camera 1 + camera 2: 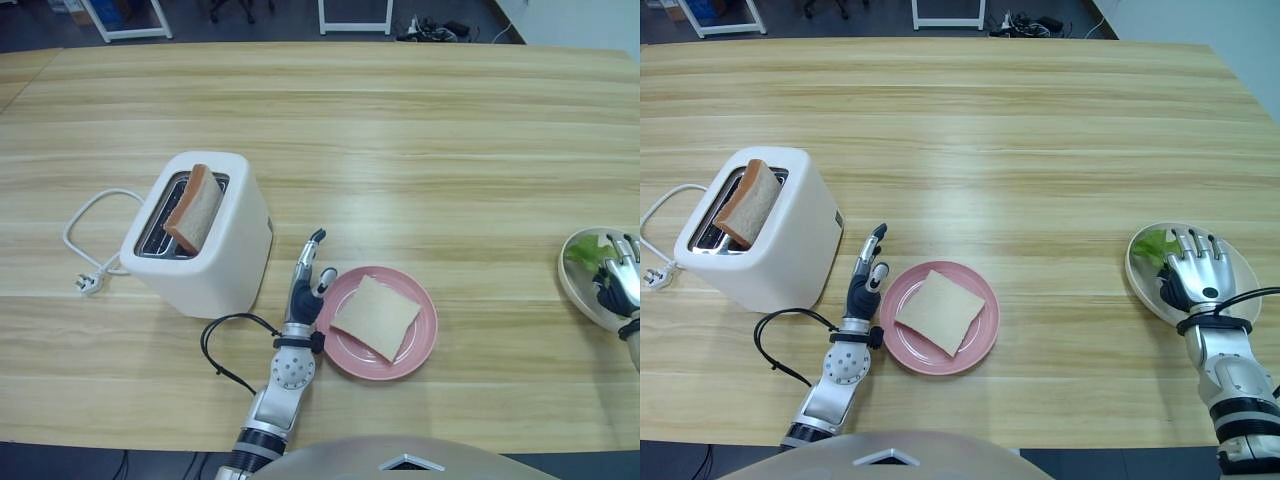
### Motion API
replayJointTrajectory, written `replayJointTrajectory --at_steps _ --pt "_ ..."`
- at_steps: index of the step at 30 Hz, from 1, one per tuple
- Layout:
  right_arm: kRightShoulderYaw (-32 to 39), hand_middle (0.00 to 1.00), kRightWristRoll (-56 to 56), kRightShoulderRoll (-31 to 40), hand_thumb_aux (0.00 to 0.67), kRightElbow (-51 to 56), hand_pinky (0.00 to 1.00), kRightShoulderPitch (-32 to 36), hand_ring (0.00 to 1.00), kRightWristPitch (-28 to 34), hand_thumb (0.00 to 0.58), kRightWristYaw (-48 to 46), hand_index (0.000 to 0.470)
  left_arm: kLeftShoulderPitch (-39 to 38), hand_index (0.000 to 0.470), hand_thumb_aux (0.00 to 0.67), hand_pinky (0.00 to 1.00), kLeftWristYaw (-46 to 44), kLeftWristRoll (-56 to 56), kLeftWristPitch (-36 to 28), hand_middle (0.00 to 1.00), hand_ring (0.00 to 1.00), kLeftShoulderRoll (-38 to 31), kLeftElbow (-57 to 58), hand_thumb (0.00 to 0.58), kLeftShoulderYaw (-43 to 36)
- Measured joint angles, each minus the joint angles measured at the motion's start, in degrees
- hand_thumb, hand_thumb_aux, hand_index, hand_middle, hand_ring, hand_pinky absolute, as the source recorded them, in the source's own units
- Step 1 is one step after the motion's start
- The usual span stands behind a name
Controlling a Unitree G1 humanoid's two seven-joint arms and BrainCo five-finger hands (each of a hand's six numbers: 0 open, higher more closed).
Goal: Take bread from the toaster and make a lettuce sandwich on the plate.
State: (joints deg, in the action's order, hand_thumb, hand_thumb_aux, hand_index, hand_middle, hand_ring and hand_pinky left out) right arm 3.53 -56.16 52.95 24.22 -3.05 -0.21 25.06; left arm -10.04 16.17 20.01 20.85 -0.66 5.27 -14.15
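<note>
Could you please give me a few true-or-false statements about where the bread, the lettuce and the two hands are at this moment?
1. A bread slice lies on the pink plate. True.
2. The toaster is empty. False: a second slice stands tilted in its slot.
3. The right hand is over the bowl that holds the lettuce. True.
4. The left hand grasps bread. False: it holds nothing and sits between toaster and plate.
5. Lettuce already tops the slice on the plate. False: that slice is bare.
</note>
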Motion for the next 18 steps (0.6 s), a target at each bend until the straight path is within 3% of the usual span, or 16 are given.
replayJointTrajectory --at_steps 5,9,12,18 --pt "-4.4 0.00 0.9 -0.2 0.670 -16.7 0.00 -3.0 0.00 2.3 0.580 0.3 0.470 0.1 0.000 0.000 0.00 0.1 0.2 0.1 0.00 0.00 0.0 0.5 0.000 0.2" --pt "-5.2 0.00 1.0 -3.0 0.670 -31.2 0.00 -0.5 0.00 2.7 0.580 -2.3 0.470 0.9 0.000 0.000 0.00 0.3 0.2 0.4 0.00 0.00 0.0 1.9 0.000 0.5" --pt "-1.0 0.00 0.8 -7.7 0.670 -37.3 0.00 6.6 0.00 0.7 0.580 -4.4 0.470 2.1 0.000 0.000 0.00 0.6 0.1 1.0 0.00 0.00 0.2 4.1 0.000 0.8" --pt "11.4 0.00 -2.6 -16.7 0.670 -33.3 0.00 12.5 0.00 -4.3 0.580 -6.6 0.470 4.4 0.000 0.000 0.00 0.7 0.0 2.0 0.00 0.00 0.5 7.3 0.000 1.2"
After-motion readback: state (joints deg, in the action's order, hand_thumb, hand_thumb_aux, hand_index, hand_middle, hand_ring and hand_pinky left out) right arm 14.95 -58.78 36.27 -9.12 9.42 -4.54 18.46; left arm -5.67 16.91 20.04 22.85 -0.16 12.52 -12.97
